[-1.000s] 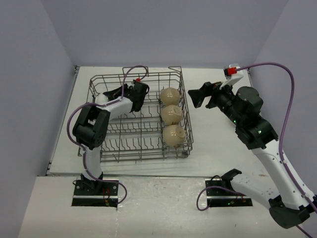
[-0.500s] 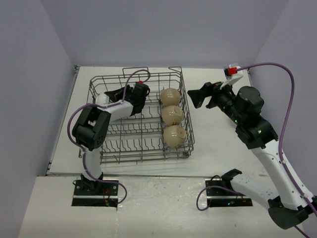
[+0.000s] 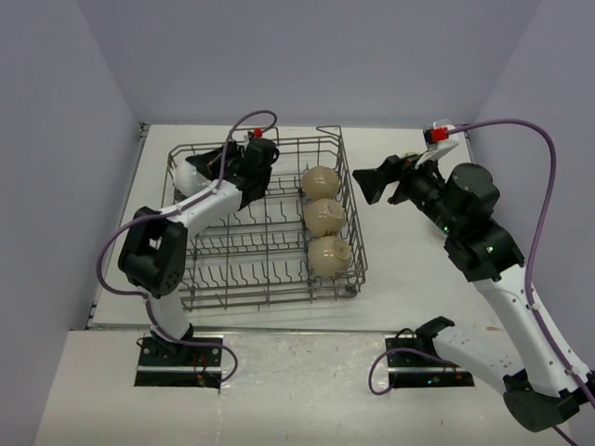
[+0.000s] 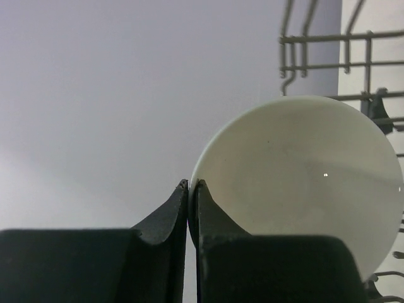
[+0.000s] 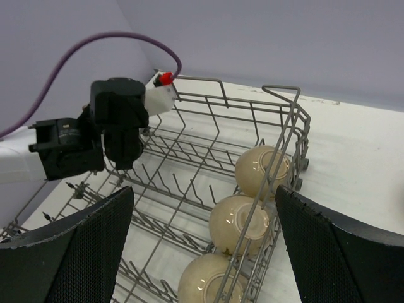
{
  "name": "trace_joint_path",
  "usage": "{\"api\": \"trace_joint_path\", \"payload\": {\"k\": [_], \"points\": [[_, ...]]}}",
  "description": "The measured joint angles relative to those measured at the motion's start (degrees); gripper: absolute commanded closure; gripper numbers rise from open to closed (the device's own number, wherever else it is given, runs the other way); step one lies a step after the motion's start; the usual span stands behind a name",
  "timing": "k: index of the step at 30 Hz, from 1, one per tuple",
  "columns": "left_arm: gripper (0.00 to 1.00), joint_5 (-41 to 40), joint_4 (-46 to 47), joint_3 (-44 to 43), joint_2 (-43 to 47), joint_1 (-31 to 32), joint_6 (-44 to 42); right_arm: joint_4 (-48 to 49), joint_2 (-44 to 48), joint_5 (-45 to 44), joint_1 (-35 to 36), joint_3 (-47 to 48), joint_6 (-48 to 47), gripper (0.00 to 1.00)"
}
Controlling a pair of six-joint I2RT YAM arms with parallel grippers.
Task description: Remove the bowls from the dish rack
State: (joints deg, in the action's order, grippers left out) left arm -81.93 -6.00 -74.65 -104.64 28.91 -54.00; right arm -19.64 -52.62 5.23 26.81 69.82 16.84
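The left jaws pinch a white bowl (image 4: 303, 183) by its rim above the far end of the rack (image 3: 265, 232), the right jaws gape beside it over the desk (image 3: 409, 269), and three beige bowls (image 3: 323, 216) stand inside.

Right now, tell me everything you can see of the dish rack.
The dish rack is a large rectangular basket of thin grey metal wire, with open-grid walls, rows of upright tines on its floor and looped handles at the rim. It sits on the white table, left of centre. Three beige bowls stand on edge in a row along its right side. The left hand holds a pale bowl above its far-left part.
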Motion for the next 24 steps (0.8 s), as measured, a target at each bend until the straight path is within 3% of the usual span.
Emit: {"api": "trace_joint_path", "payload": {"k": [11, 24], "points": [[1.0, -1.31, 3.13, -7.87, 2.08, 0.15, -2.82, 0.22, -1.38, 1.14, -1.01, 0.0, 0.04, 0.08], [1.0, -3.3, 29.73, -8.2, 13.25, 7.52, -10.93, -1.22, -5.07, 8.94, -3.78, 4.2, 4.7, 0.05]]}}
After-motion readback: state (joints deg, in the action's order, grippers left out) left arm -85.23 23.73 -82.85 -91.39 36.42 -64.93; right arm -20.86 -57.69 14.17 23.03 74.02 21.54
